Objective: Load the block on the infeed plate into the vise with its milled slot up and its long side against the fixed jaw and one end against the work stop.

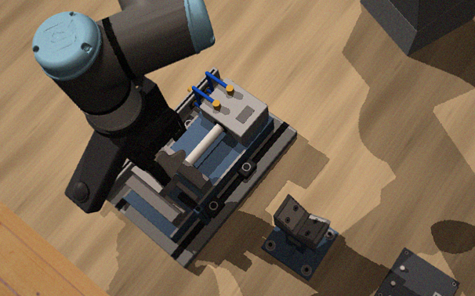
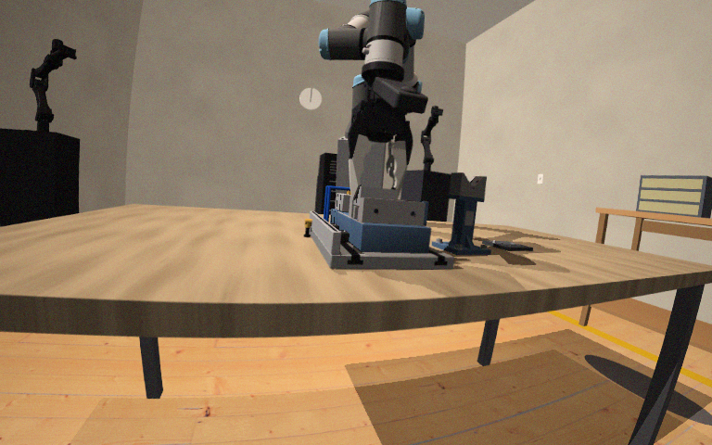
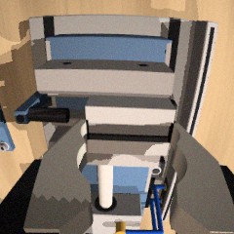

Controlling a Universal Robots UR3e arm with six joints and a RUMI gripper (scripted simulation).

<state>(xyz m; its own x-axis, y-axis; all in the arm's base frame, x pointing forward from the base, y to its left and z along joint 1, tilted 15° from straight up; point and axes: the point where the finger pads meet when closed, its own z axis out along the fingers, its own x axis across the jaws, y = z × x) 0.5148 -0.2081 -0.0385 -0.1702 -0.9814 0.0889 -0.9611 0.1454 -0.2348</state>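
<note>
My gripper [image 2: 376, 193] [image 3: 128, 120] is shut on the part [image 1: 147, 179] [image 3: 131, 114], one finger at each end. The part lies low between the vise jaws, parallel to the fixed jaw [image 1: 156, 197] [image 2: 393, 207] [image 3: 104, 80], with a thin dark line between them in the wrist view. Whether they touch is unclear. The black work stop [image 3: 49, 115] is left of the part's left end, with a visible gap. The moving jaw [image 1: 193, 178], on the white rod [image 3: 105, 182], stands apart. The bars under the part are hidden. I cannot tell surely that its slot faces up.
The grey V-block [image 1: 301, 224] [image 2: 465, 184] stands on a blue base beside the vise. The infeed plate [image 1: 424, 272] lies beyond it, with no block visible on it. The air cylinder housing [image 1: 240, 109] carries blue hoses [image 1: 203, 94] [image 3: 157, 210] near the gripper's side.
</note>
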